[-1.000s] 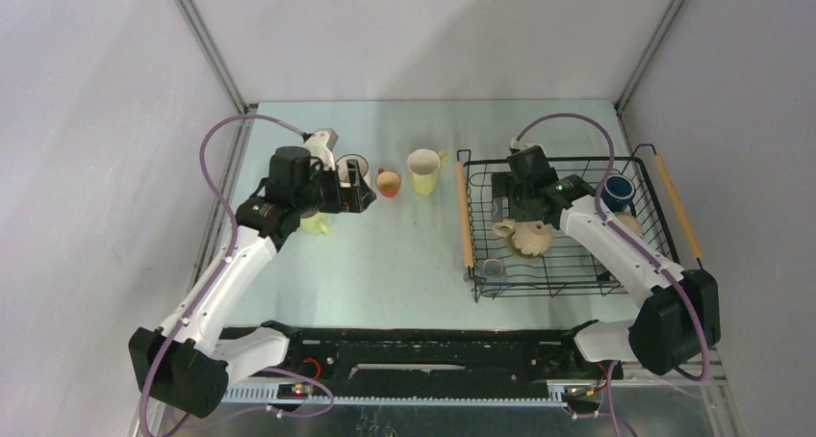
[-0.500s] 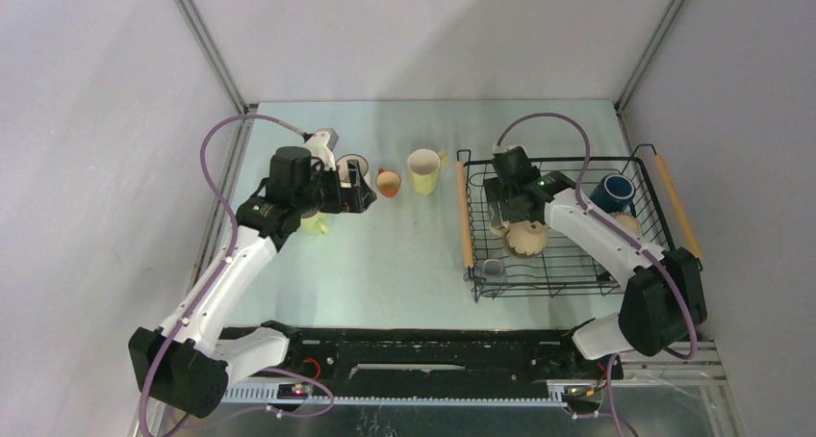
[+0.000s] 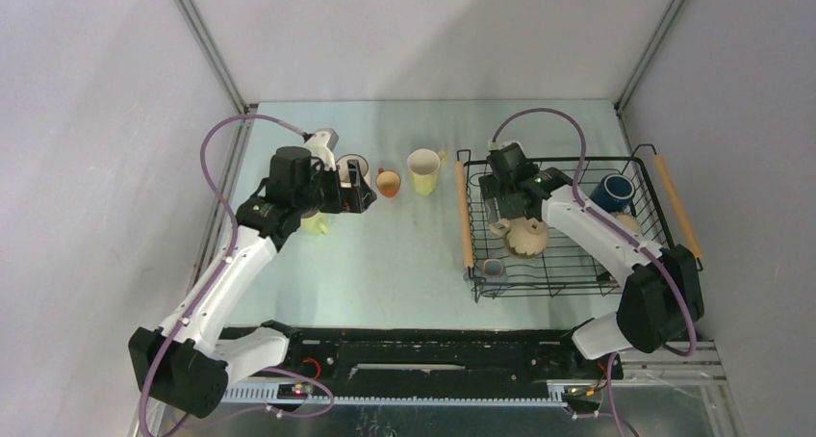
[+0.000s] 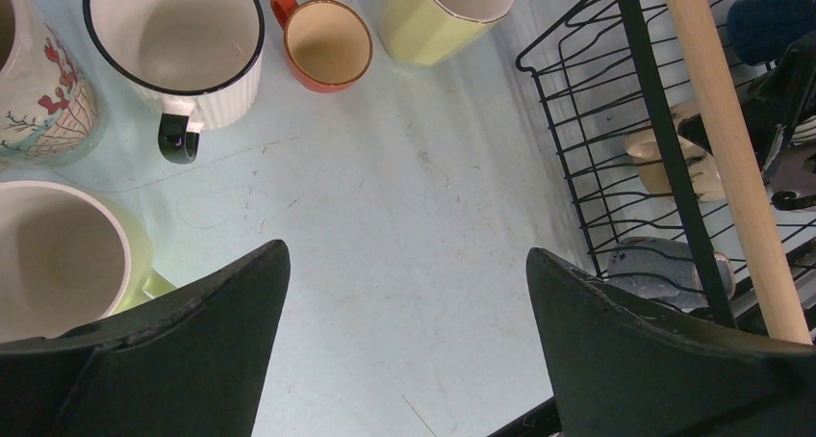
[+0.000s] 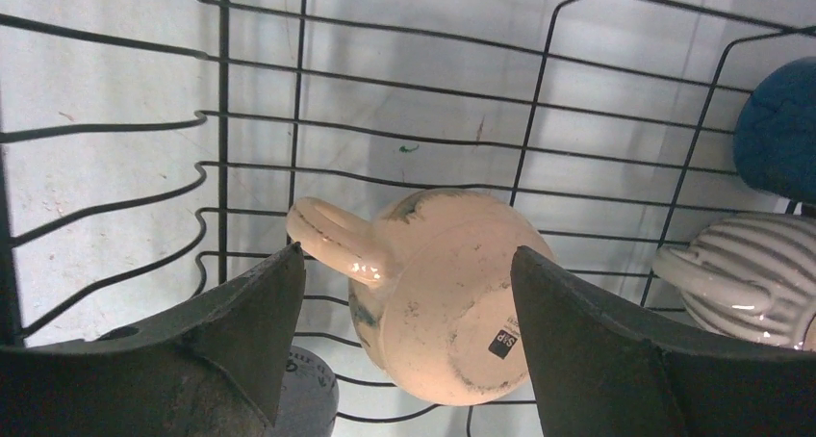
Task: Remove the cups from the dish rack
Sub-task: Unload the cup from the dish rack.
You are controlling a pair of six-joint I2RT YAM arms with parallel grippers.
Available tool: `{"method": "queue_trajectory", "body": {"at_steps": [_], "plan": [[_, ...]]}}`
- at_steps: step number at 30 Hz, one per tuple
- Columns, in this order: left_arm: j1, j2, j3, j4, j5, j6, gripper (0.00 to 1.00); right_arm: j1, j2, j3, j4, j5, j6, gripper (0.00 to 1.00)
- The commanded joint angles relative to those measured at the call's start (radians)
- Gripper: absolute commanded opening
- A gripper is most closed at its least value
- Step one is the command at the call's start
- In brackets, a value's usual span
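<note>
Overhead, we find the dish rack [image 3: 558, 160] on the right half of the table [image 3: 404, 264], with the right hand [image 3: 507, 216] lowered inside it over the tan cup [image 3: 529, 237]. We judge the step in hand to be the grasp of that cup. A dark blue cup [image 3: 616, 192] sits toward the rack's far right and a grey cup [image 3: 493, 269] at its near left corner, so the lift should go straight up, clear of both. The left hand [image 3: 364, 194] hovers at the far left of the table.

From the left wrist, its fingers are spread and hold nothing. A white ribbed mug [image 4: 173, 42] with a black rim, a small orange-red cup [image 4: 327, 44] and a pale yellow cup [image 4: 443, 13] stand upright on the table, all smooth-glazed. The rack's wooden rod [image 4: 731, 148] is round and matt.

From the right wrist, the tan cup lies on its side on the wires with its base toward the camera. It is round-bellied and glossy, with dark speckling, and its loop handle points left. The right hand's fingers stand spread to either side and are not pinching it. We cannot tell whether the right finger touches the belly. We advise the following:
- Centre the hand on the widest part of the belly.
- Keep the left finger clear of the handle.
- Close firmly, since curved glaze is likely to slip.
- Avoid the cream ribbed cup [image 5: 741, 264], which lies just beside it.
</note>
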Motion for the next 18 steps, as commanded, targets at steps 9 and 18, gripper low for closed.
{"method": "queue_trajectory", "body": {"at_steps": [9, 18], "plan": [[-0.006, -0.005, -0.019, 0.026, 0.012, 0.021, 1.0, 0.039, 0.018, 0.055, -0.045, 0.061, -0.05, 0.85], [-0.006, -0.003, -0.018, 0.026, 0.014, 0.02, 1.0, 0.058, 0.065, 0.055, -0.077, 0.102, -0.068, 0.85]]}}
